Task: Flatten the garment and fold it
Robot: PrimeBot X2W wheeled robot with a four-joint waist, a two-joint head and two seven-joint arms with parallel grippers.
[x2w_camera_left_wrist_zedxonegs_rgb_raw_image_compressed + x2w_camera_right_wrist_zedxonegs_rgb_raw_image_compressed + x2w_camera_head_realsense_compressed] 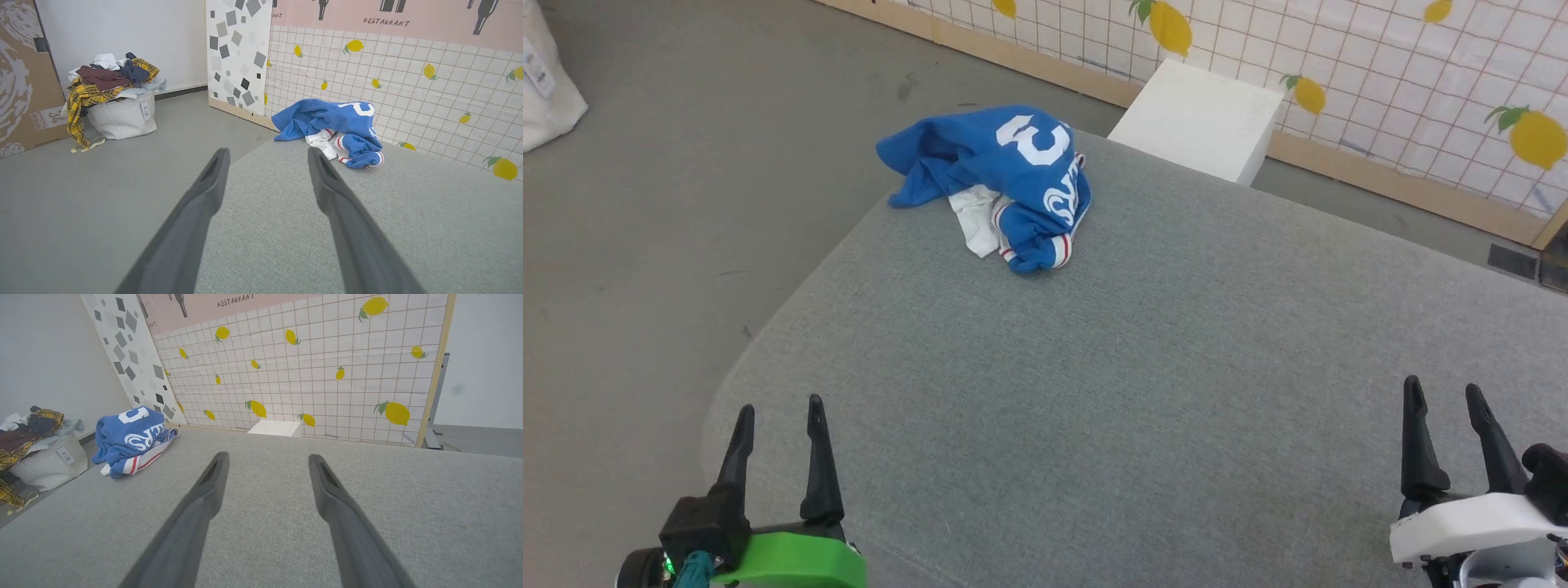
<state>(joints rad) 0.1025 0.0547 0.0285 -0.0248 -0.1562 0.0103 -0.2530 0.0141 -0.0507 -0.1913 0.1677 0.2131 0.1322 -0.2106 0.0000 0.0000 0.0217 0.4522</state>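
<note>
Now: left gripper (780, 406) near left, fingers spread, holding nothing. Right gripper (1443, 385) near right, spread as well, empty. Both low over grey padded surface (1135, 367). Garment (1005, 175) crumpled in heap at far left corner, well apart from both. White box (1196, 118) beyond far edge.

The left hand (779, 406) carries two long, dark, tapering fingers (818, 465) on a black block (698, 523), backed by a bright green shell (792, 563), a teal cable (694, 569) and a tiny green light (669, 563). The right hand (1443, 385) has a white shell (1462, 527).
</note>
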